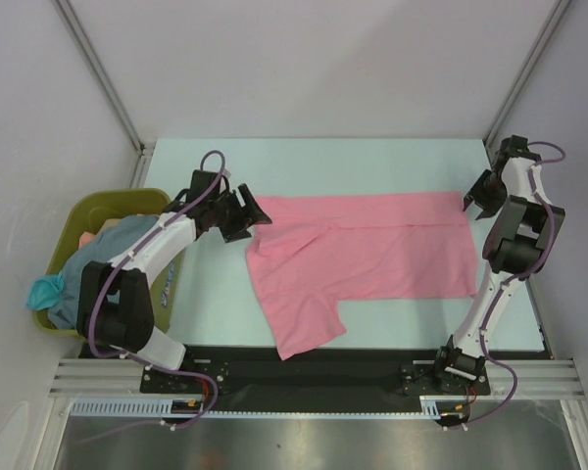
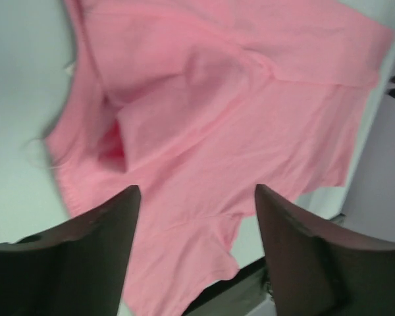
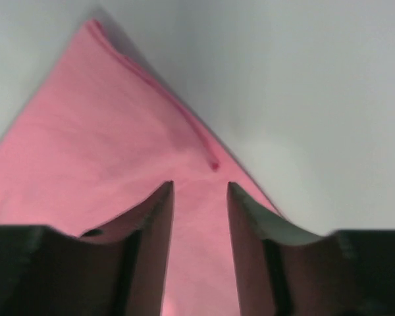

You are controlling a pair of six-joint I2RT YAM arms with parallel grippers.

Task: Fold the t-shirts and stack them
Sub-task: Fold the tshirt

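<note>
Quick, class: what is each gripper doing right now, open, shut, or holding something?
Left gripper: open, empty, above the pink t-shirt.
Right gripper: open, empty, over its corner.

Left white-and-black arm [image 1: 162, 245] folded at elbow, reaching forward and right. Black two-finger left gripper [image 1: 243, 211] [image 2: 197, 191] spread wide, nothing between fingers. Right white-and-black arm [image 1: 490, 294] raised tall, wrist bent over at top. Black two-finger right gripper [image 1: 473, 199] [image 3: 201, 187] tipped down-left, parted narrowly, nothing pinched in gap.
</note>
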